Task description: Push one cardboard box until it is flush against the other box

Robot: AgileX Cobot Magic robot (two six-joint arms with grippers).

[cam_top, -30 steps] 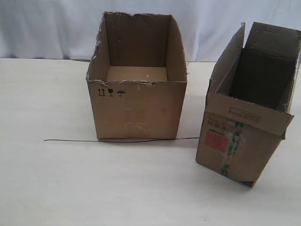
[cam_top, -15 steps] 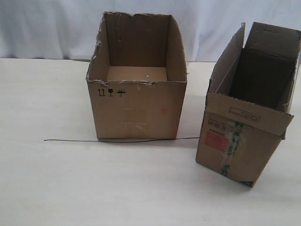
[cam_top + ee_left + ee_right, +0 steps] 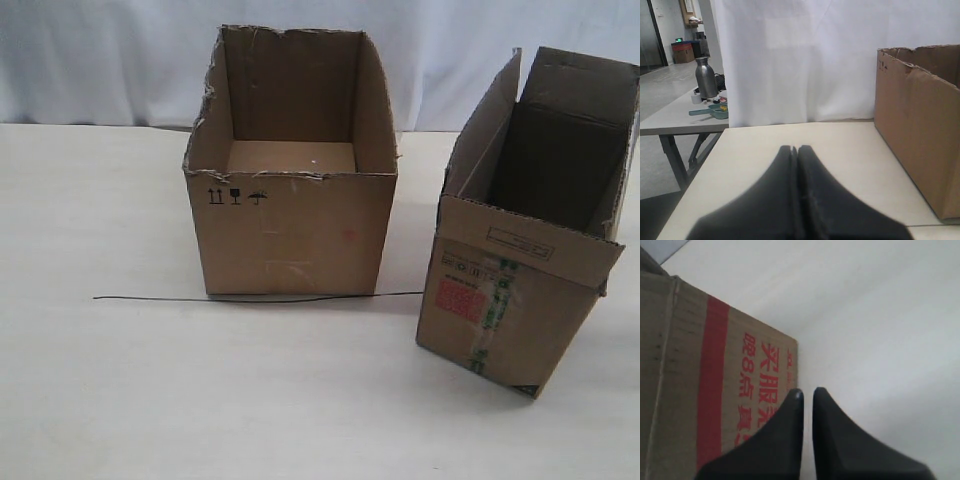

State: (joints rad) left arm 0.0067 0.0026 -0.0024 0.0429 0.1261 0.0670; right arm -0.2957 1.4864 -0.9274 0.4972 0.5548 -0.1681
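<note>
brown cardboard box (image 3: 540,320), red label (image 3: 461,300), white table (image 3: 150,390)

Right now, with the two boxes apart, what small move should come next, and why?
Probably ease the right gripper sideways into the red-printed cardboard face beside it and start pushing. The flapped box with the red label stands apart from the wider torn-rim box, skewed to it, with bare table between. That gripper sits next to what is likely the flapped box's outer side.

On the table (image 3: 100,380), cardboard box (image 3: 520,280) right of other box (image 3: 290,225); gap between
</note>
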